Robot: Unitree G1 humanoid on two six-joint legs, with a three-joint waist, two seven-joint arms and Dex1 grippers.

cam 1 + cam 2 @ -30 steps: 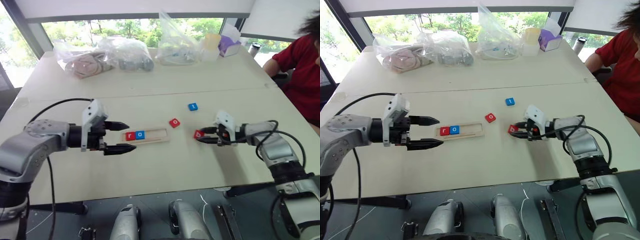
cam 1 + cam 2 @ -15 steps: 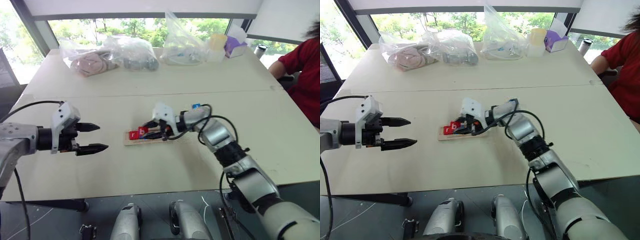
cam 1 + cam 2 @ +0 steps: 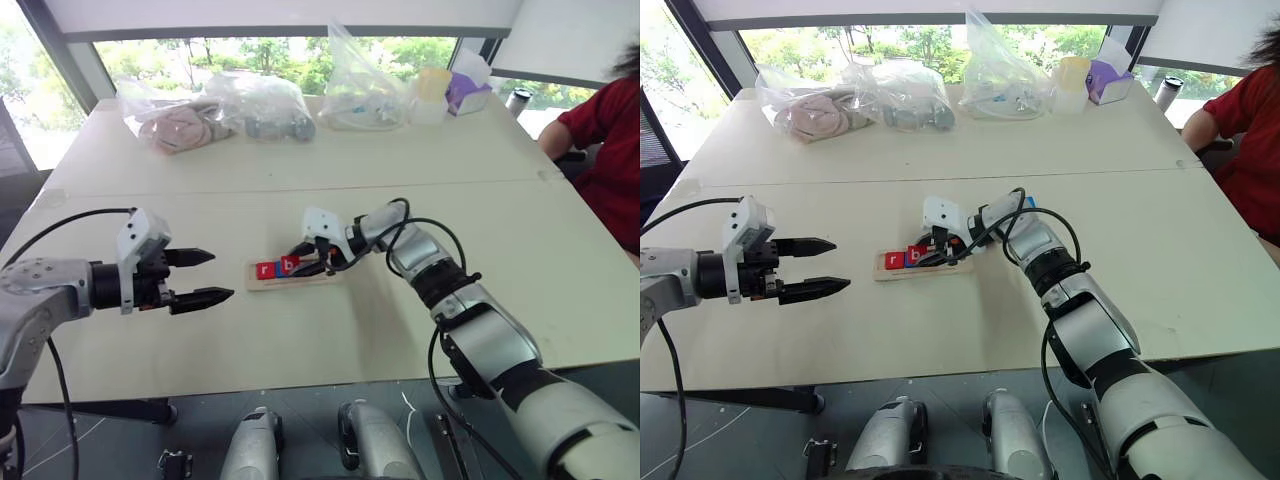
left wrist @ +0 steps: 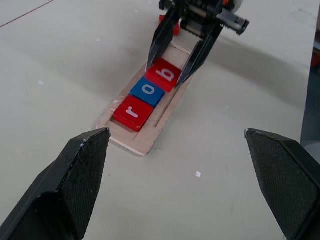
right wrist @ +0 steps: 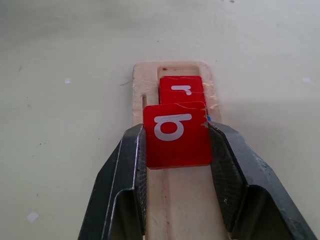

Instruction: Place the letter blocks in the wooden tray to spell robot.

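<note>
Tabletop (image 3: 300, 330), b block (image 5: 176, 134) clamped in right hand (image 5: 176, 165)

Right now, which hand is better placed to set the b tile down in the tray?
Right. The right hand already grips the red b tile over the wooden tray, beside the blue o tile. The left hand hangs open, apart.

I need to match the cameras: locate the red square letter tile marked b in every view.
Left eye view: red b tile over the light-wood tray, table centre.
Right eye view: same spot.
Left wrist view: beside the blue o tile.
Right wrist view: before the red r tile.
Shared landmark: the red r tile at the tray's end.
</note>
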